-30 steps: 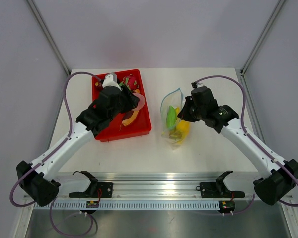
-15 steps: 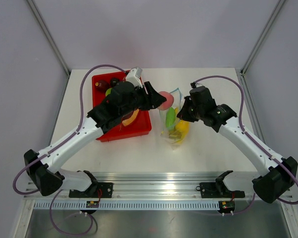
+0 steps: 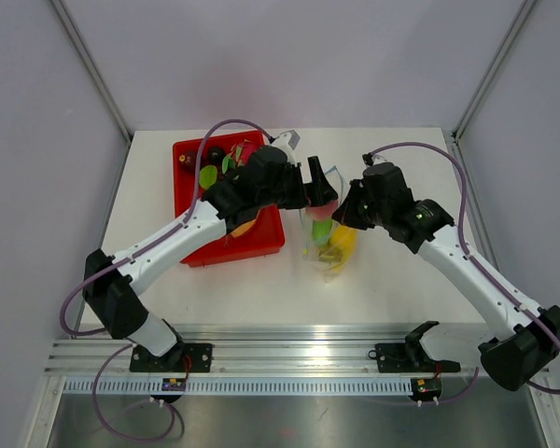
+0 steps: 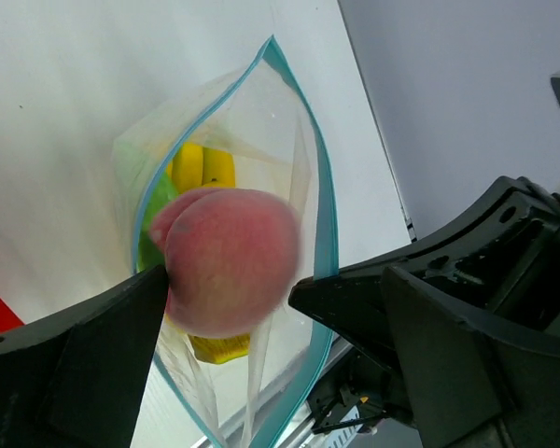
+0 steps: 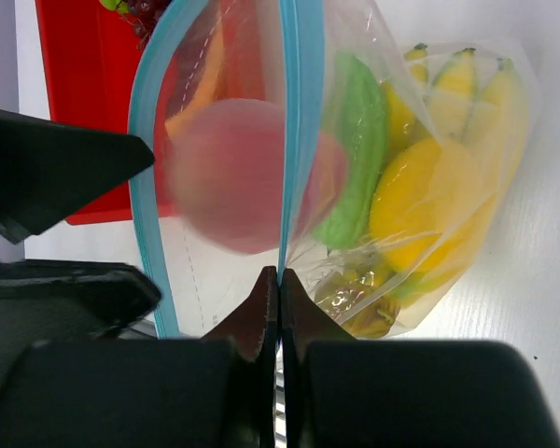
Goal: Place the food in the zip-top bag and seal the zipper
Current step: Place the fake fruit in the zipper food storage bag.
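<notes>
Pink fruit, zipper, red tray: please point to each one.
pink fruit [image 4: 229, 261], left wrist view, middle of its rounded side.
zipper [image 5: 289, 112], right wrist view, the upright teal strip.
red tray [image 3: 247, 248], top view, near rim.

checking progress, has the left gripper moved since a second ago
Yes, rightward: the left gripper went from over the red rectangular plastic tray to the mouth of the clear zip-top bag.
</notes>
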Tool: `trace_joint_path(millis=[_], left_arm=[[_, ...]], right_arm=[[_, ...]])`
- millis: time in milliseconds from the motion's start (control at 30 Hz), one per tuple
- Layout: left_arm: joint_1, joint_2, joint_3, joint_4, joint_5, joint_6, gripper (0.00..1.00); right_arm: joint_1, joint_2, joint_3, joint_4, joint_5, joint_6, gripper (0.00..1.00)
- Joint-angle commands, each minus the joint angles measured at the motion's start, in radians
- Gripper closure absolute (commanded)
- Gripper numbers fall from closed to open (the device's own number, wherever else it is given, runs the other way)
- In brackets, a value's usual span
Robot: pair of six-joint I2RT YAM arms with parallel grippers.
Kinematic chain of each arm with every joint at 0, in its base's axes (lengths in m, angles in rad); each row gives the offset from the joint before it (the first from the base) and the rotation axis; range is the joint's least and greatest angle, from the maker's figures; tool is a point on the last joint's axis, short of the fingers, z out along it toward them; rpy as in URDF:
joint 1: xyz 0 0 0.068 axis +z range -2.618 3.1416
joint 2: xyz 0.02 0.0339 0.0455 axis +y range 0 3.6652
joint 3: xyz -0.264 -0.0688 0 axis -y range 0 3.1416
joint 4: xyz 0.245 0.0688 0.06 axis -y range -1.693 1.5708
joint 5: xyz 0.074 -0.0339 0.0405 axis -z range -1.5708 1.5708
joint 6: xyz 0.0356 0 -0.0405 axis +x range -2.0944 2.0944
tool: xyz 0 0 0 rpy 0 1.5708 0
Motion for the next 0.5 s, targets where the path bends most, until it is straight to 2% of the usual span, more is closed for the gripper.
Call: trace_joint_path(millis=[0, 67, 200, 267, 367, 467], left_arm=[[-0.005, -0.050, 0.087, 0.003, 0.023, 0.058, 0.01], [-0.005, -0.088, 0.107, -0.027, -0.011, 0.093, 0.02], [0.010, -0.154, 0.104, -0.051, -0.120, 0.133, 0.14], [0.032, -0.166, 0.096, -0.062, -0.125, 0.139, 0.18], [0.116, -0.176, 0.078, -0.077, -0.113, 0.121, 0.21], [0.265, -0.162, 0.038, -0.076, -0.128, 0.101, 0.21]], right_arm=[[0.002, -0.035, 0.020, 0.001, -0.004, 0.007, 1.00], [0.002, -0.041, 0.013, -0.003, 0.024, 0.005, 1.00], [0.002, -0.047, 0.002, -0.011, 0.030, 0.004, 1.00], [0.004, -0.054, 0.000, -0.014, 0.030, 0.004, 1.00], [0.004, -0.064, 0.008, -0.025, 0.033, 0.002, 1.00], [0.004, -0.070, 0.029, -0.051, 0.032, -0.011, 1.00]])
